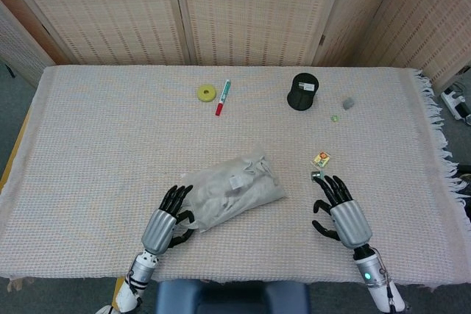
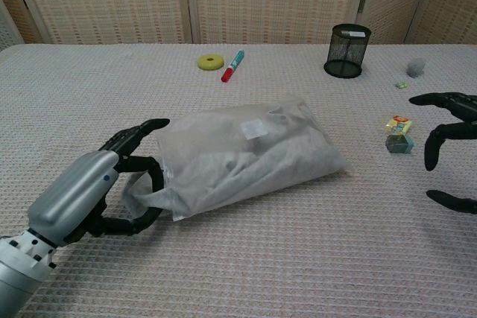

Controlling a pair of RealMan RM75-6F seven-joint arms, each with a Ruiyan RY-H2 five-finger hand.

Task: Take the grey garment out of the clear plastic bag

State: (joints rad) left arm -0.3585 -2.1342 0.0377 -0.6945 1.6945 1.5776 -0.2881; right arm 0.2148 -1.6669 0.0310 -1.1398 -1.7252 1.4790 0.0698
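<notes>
Near the front edge of the worktop (image 1: 88, 182), the left hand (image 2: 82, 188) has its fingers (image 2: 141, 128) wrapped around the near end of the clear plastic bag (image 2: 246, 154). It looks like a real hold, but the thin plastic makes it hard to be sure. The grey garment (image 1: 235, 185) is inside the bag, and the bag lies about in the middle of the worktop, a bit toward the front edge.

The right hand (image 1: 340, 211) is over by the front right side, with its fingers spread apart and holding nothing.

Just past its fingertips are a small green block (image 2: 400, 144) and a little colourful packet (image 2: 399, 123).

Close to the back edge sit a yellow ring (image 1: 207, 93), a red and green marker (image 1: 222, 97) and a black mesh cup (image 1: 302, 92).
</notes>
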